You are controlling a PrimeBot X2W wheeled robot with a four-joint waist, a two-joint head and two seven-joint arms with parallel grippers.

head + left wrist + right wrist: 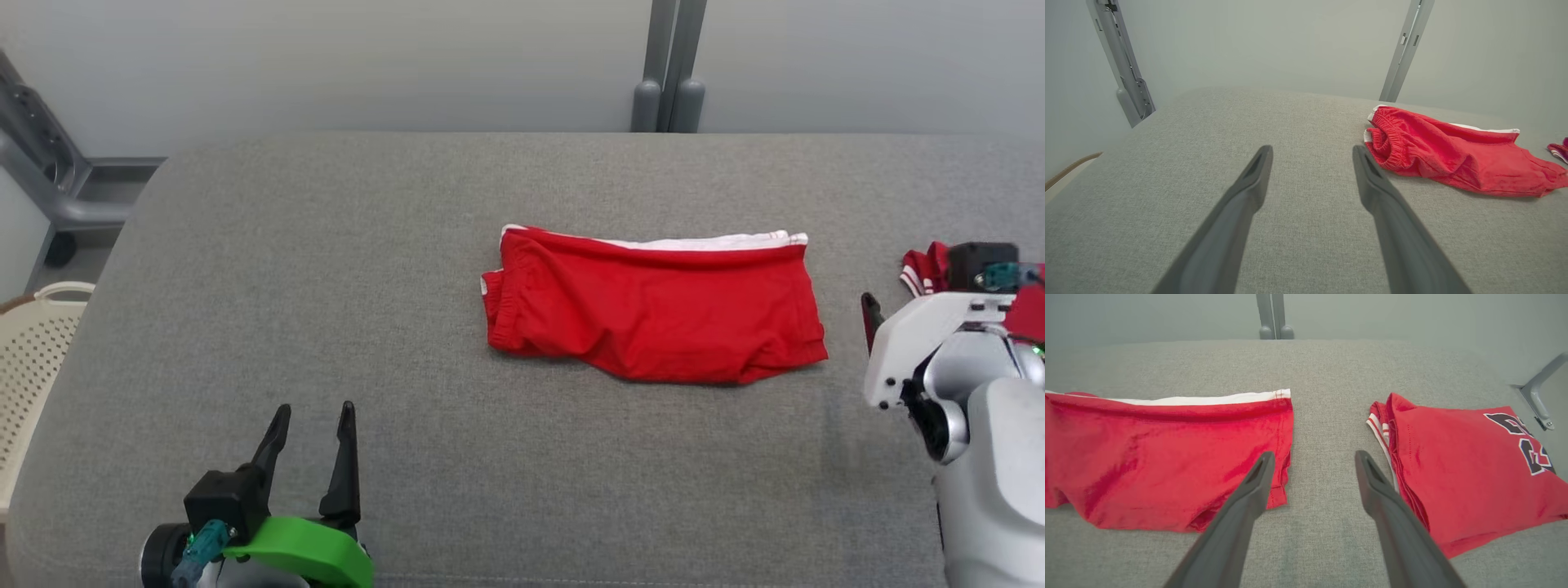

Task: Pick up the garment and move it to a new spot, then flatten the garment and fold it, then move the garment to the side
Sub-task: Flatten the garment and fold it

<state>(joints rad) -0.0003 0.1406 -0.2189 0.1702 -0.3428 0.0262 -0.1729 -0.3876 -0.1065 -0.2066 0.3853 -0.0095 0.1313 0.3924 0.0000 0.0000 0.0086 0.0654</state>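
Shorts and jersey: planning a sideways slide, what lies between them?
Bare grey surface lies between the shorts and the jersey, as the right wrist view shows.

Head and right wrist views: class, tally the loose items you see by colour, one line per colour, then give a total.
Red: 2, the shorts and the folded jersey
Cream: 1, the perforated basket
Total: 3

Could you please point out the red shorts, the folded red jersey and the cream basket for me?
red shorts [653, 314], head view, middle of the fabric.
red jersey [1457, 465], right wrist view, middle of its folded top.
cream basket [33, 359], head view, its perforated side.
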